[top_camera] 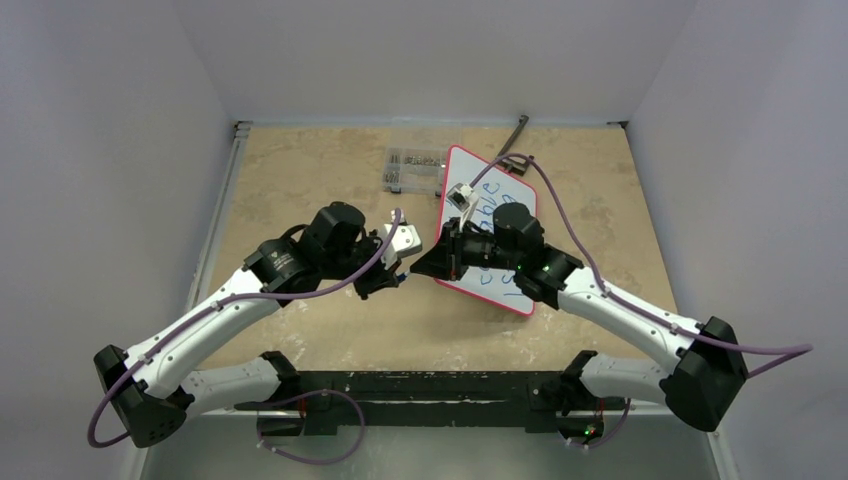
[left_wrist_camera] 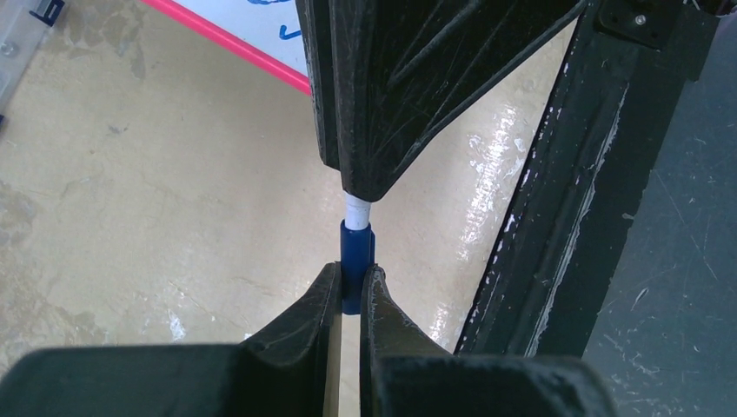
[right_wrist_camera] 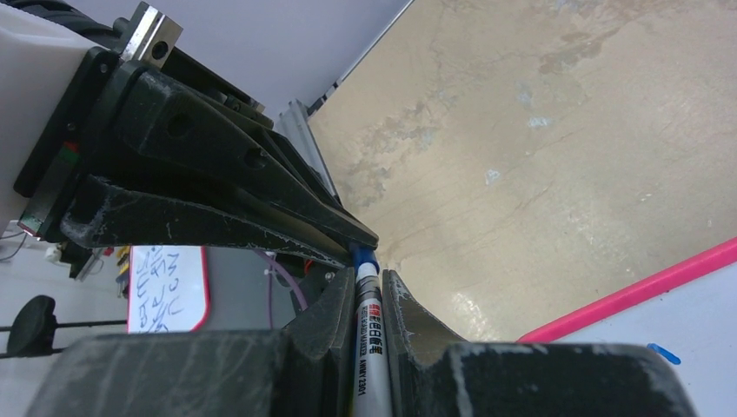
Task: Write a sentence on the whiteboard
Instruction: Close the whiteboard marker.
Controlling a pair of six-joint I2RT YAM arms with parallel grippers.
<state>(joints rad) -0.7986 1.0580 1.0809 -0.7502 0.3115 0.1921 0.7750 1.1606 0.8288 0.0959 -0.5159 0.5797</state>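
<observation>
Left jaws are clamping shut on the blue cap (left_wrist_camera: 356, 261), pinching its lower part as the left wrist camera is seeing it. Right jaws are gripping the marker (right_wrist_camera: 369, 347) by its white printed barrel, closed tight on it. The two sets of jaws are pointing tip to tip, almost touching, with cap and barrel lining up on one axis. The cap is sitting on the marker's end. A short white stretch of barrel is showing between the cap and the right jaws in the left wrist view. Can't tell whether the cap is fully seated.

All this is hanging over bare table (top_camera: 300, 190), just beside the left edge of the whiteboard (top_camera: 520, 190), not over it. The whiteboard is lying on the right half of the table, turned at an angle, with its red frame showing wherever nothing is covering it. The right arm (top_camera: 620, 305) is reaching in across the board's near right edge.

The sentence (top_camera: 483, 208) is running in blue slanted lines across the board. The right wrist is blocking the middle, so only "able" and bits of a lower line are reading clearly from above. In the right wrist view a strip of red frame and one blue stroke are showing at lower right.

Further back, a clear plastic box (top_camera: 416, 170) is sitting just beside the board's far left corner, near the back wall. The small greyish items inside are too small to make out.
</observation>
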